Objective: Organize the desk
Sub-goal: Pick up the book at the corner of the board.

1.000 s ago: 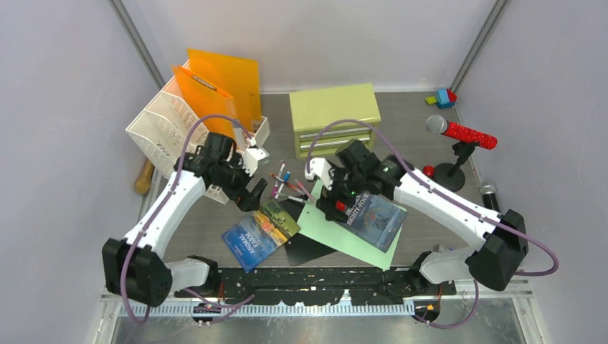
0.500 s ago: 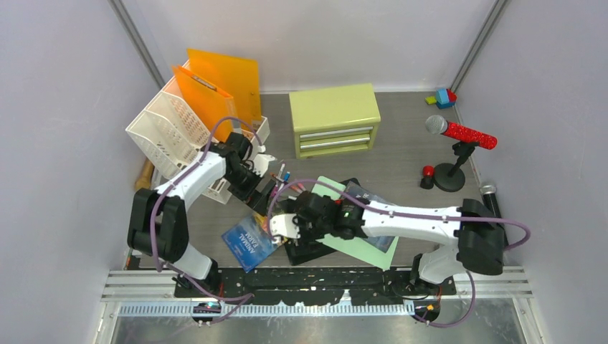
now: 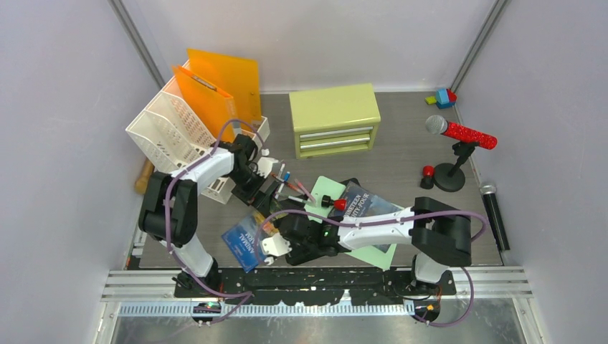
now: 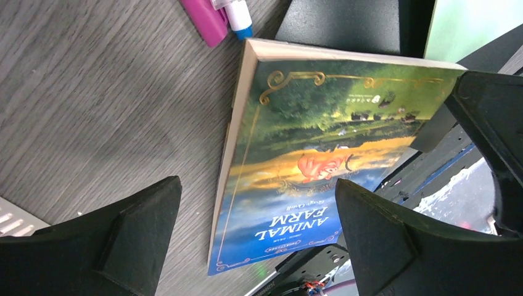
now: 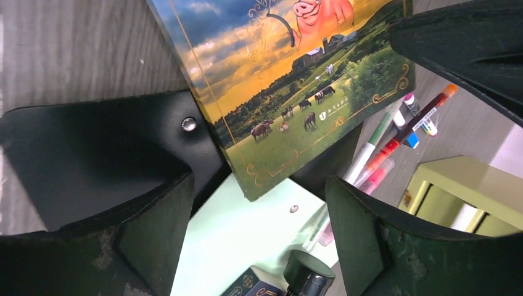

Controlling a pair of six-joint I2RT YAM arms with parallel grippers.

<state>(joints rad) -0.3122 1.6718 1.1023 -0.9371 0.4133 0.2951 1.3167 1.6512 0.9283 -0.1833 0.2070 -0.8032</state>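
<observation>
On the dark wood-grain desk (image 3: 401, 150) lies the Animal Farm book (image 3: 247, 240), near the front edge. My left gripper (image 3: 267, 192) hovers over its far end, open. In the left wrist view the book (image 4: 308, 142) lies slanted below the open left gripper (image 4: 259, 240), untouched. My right gripper (image 3: 272, 247) has reached across to the book's right side. Seen from the right wrist, the book's corner (image 5: 296, 80) lies ahead of the open right gripper (image 5: 259, 240), over a pale green folder (image 5: 247, 240) and a black folder (image 5: 92, 154).
A dark blue book (image 3: 366, 204) rests on the green folder (image 3: 373, 254) beside a red-knobbed item (image 3: 337, 204). Markers (image 3: 287, 183) lie scattered mid-desk. At the back stand a green drawer cabinet (image 3: 333, 118), a white basket (image 3: 168, 129) and orange folders (image 3: 215, 89). A red microphone (image 3: 459, 132) stands right.
My right arm swung left and toward the near edge, from over the dark blue book to the Animal Farm book, its jaws narrowing a little. The left gripper moved down, over the book's far end.
</observation>
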